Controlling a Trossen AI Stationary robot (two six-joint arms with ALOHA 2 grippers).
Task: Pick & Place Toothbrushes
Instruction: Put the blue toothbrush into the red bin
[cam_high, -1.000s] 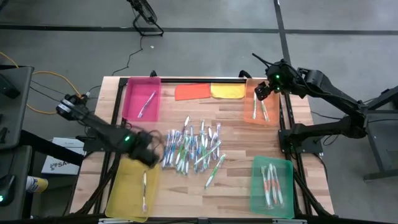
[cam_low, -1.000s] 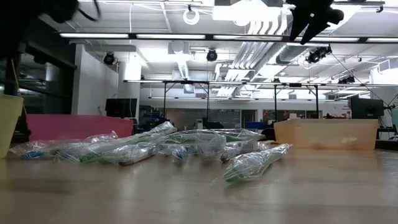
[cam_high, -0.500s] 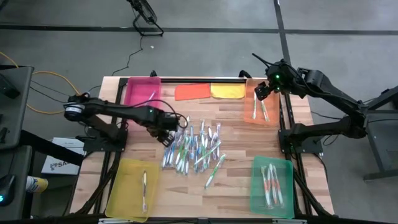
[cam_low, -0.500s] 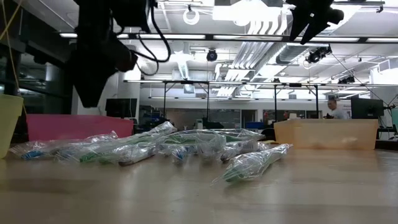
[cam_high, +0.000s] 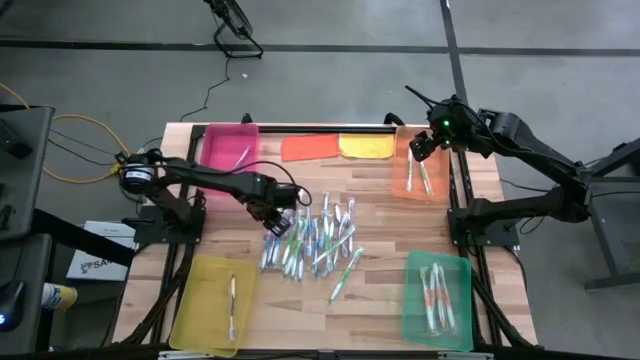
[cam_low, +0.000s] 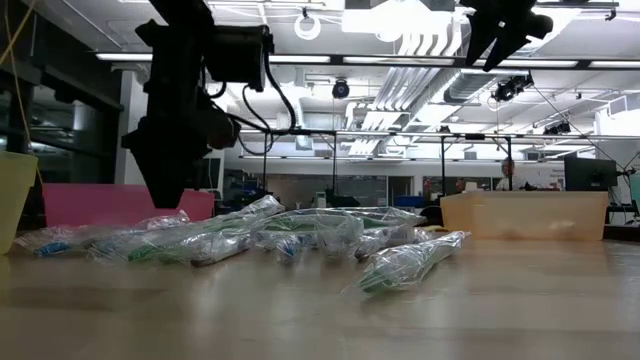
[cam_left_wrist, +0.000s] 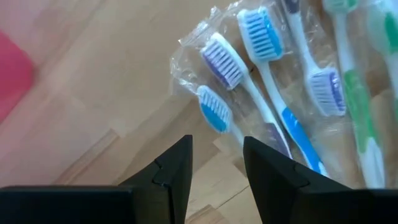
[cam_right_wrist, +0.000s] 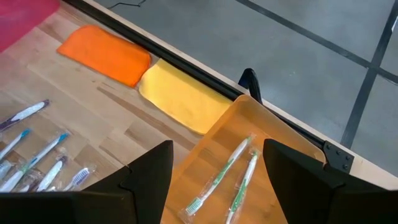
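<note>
The toothbrushes lie in clear wrappers in a loose pile at the table's middle, also seen in the low view as a pile. My left gripper hovers open just above the pile's left end. In its wrist view, my left gripper looks down on a blue-headed brush and a purple-headed brush. My right gripper waits open above the orange tray, which holds two green brushes.
A pink tray at far left holds one brush. A yellow tray at near left holds one. A green tray at near right holds several. An orange cloth and a yellow cloth lie along the far edge.
My left gripper has swung from beside the yellow tray toward the far edge and the right, reaching the pile's left end, then settled a little lower over it. The toothbrushes have not moved.
</note>
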